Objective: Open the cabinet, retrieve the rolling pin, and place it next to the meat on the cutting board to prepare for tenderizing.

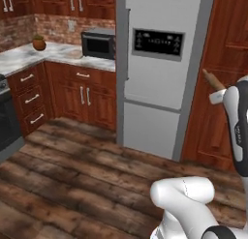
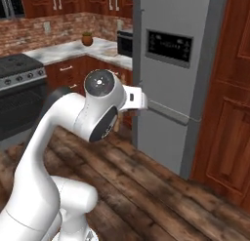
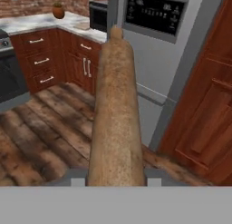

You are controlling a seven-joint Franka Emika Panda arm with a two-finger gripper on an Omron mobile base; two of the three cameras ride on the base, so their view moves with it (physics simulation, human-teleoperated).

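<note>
The gripper (image 3: 116,180) is clamped on the rolling pin (image 3: 115,114), which in the hand view runs from the jaws at 6 o'clock straight up toward 12, its far knob pointing at the seam between the refrigerator (image 3: 156,60) and the marble countertop (image 3: 54,23). In the left base view the pin's knob end (image 1: 211,80) pokes out at about 3 o'clock, just in front of the tall cabinet (image 1: 223,78), whose door looks closed from here. The cutting board and the meat cannot be made out with certainty; a tan patch on the counter beside the microwave (image 1: 98,43) at 11 o'clock may be the board. The main risk, as I judge it, is the long pin itself: held at one end, it sweeps a wide arc, so a quick turn toward the counter could knock its free end against the refrigerator front or the cabinet door and twist it in the grip or pull it loose. The pot (image 1: 39,42) on the counter is a further thing to clip on arrival. Open room lies over the wooden floor (image 1: 72,170) toward 8 o'clock, well apart from the stove (image 2: 19,89); swinging out that way first looks safest.
</note>
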